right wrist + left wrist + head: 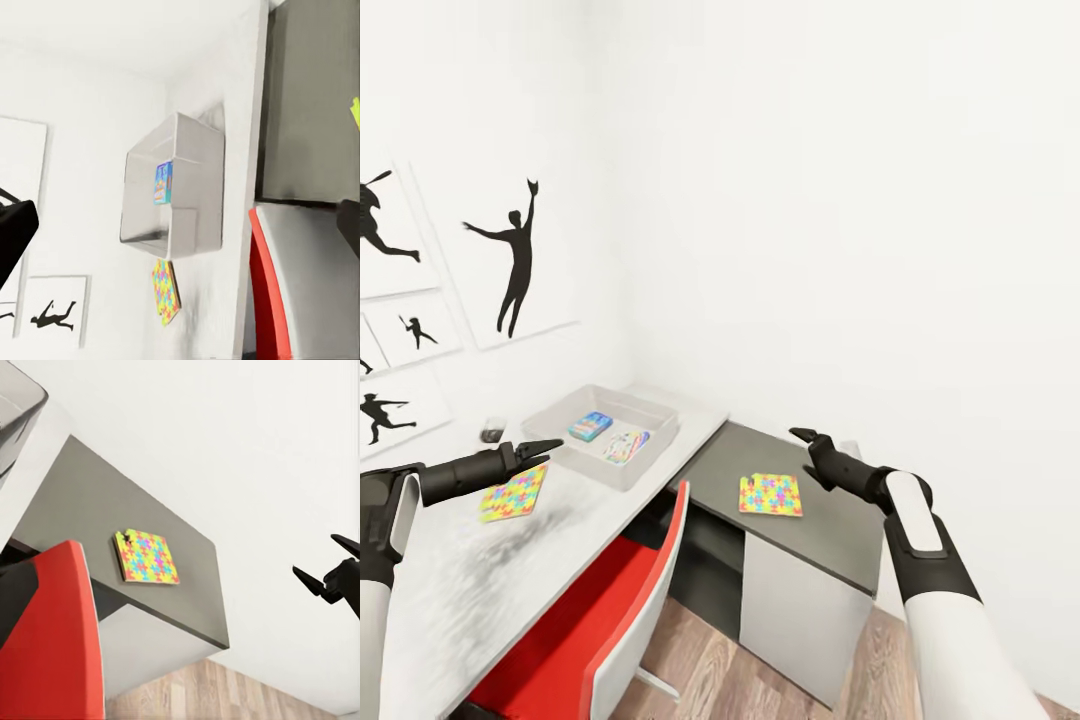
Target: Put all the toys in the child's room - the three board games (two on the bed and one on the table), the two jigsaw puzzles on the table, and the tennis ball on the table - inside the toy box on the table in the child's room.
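Note:
The translucent toy box [550, 418] [202, 161] stands on the pale table [450, 580] by the wall. A blue board game [590, 426] [163, 182] and a second colourful box [626, 445] lie inside it. One jigsaw puzzle [513, 493] [166, 291] lies on the table just below my left gripper [545, 449], which is open and empty. The other jigsaw puzzle [771, 494] [146, 557] rests on the dark grey desk [830, 530]. My right gripper [803, 436] [315, 555] hovers open just beyond it. The tennis ball and the bed are out of view.
A red chair [610, 610] [60, 637] is tucked between the pale table and the grey desk. A small dark object [492, 432] sits on the table near the wall. Black silhouette pictures [510, 255] hang on the left wall. Wood floor [700, 660] lies below.

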You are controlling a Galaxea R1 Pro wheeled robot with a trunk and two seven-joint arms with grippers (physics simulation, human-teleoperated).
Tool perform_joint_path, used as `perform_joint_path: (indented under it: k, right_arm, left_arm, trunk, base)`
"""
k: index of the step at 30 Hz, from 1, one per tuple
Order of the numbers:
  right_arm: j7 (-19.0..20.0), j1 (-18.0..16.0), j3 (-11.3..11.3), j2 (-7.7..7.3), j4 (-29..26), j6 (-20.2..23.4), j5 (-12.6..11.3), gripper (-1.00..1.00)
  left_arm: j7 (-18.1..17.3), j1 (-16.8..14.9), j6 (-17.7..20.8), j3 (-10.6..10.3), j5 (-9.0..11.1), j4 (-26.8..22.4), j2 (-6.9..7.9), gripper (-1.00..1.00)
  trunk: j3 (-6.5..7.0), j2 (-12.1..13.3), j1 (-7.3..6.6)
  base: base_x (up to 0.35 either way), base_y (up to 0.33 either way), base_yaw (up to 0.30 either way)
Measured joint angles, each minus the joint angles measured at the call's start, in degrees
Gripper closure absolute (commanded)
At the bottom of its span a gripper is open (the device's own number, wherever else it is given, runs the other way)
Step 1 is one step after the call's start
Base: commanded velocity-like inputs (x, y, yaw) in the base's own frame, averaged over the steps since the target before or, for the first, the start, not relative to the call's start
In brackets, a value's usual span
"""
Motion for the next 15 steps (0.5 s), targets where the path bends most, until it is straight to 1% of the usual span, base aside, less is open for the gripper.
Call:
perform_joint_path:
  k: [4,10,12,15]
  right_arm:
    - [-0.04,0.03,0.03,-0.12,0.00,0.06,-0.07,-1.00]
    - [-0.07,0.03,0.02,-0.14,0.13,0.00,-0.08,-1.00]
    - [-0.08,0.04,0.02,-0.14,0.26,0.00,-0.08,-1.00]
    - [-0.08,0.04,-0.03,-0.17,0.40,0.04,-0.08,-1.00]
  left_arm:
    - [0.00,0.00,-0.05,-0.05,0.00,0.00,-0.03,-1.00]
    - [0.00,0.01,-0.10,-0.06,0.00,0.00,-0.03,-1.00]
    - [0.00,0.00,-0.10,-0.11,-0.01,0.01,-0.04,-1.00]
    - [0.01,-0.01,-0.11,-0.14,-0.01,0.02,-0.05,-1.00]
  trunk:
    - [0.00,-0.01,-0.01]
    - [0.00,0.00,-0.02]
    - [0.00,-0.01,-0.02]
    - [0.00,-0.01,-0.02]
  base:
    - [-0.137,0.091,-0.013]
    - [-0.023,0.015,-0.013]
    - [-0.005,0.003,-0.128]
    - [-0.002,0.001,-0.221]
